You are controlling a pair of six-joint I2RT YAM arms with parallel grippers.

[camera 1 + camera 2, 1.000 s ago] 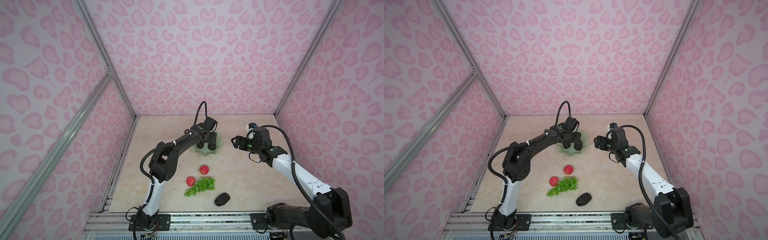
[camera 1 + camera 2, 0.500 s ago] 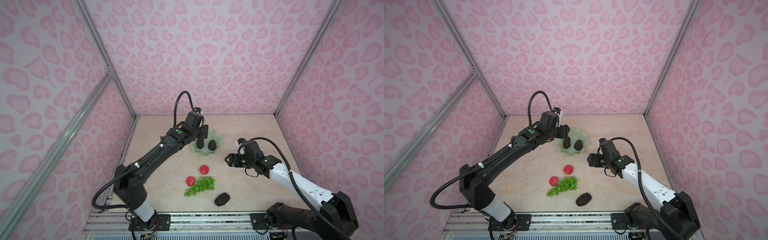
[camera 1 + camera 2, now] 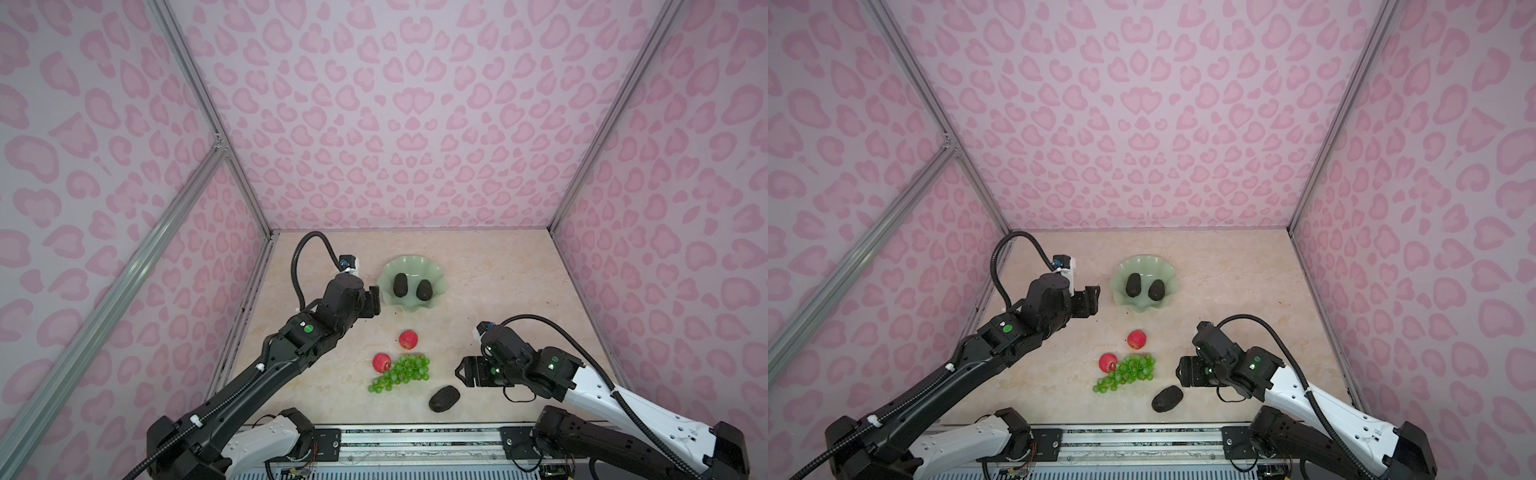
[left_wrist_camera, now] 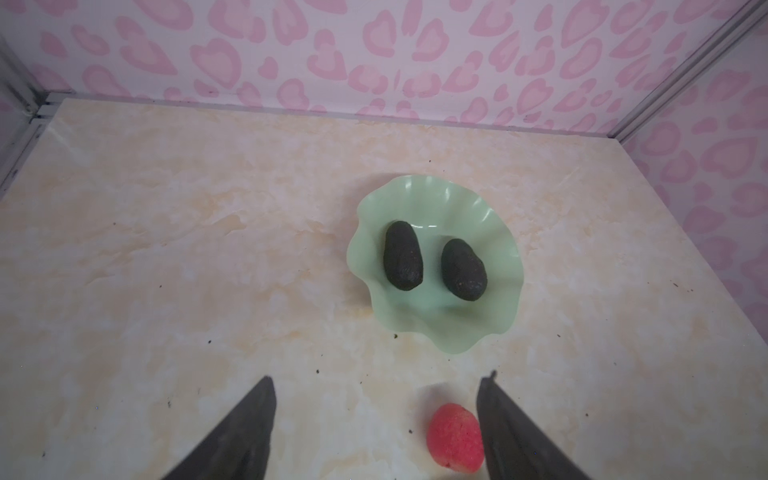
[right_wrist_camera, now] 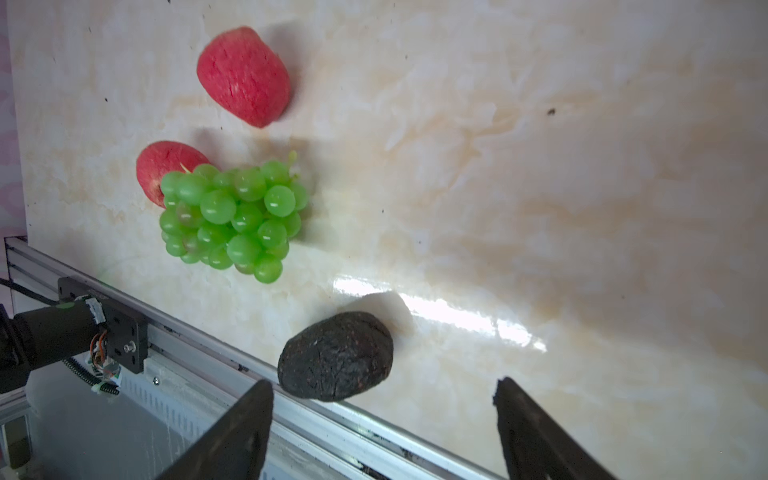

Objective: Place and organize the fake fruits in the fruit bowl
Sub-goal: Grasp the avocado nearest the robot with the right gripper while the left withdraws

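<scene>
Marbled tabletop (image 3: 498,286) — pink-patterned walls (image 3: 415,124)

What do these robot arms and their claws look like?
The left arm and right arm are mostly black, with a white section near the left one's base and on the right one's forearm. Each has a round green sticker and a ribbed black cable loop. The left gripper and right gripper have two flat, dark, tapering fingers.

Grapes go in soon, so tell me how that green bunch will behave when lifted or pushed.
The grape bunch is many small round beads, so it will probably sag rather than lift stiffly. Glossy skins suggest a grip may slip. It lies against a red apple, which a push would likely nudge.
</scene>
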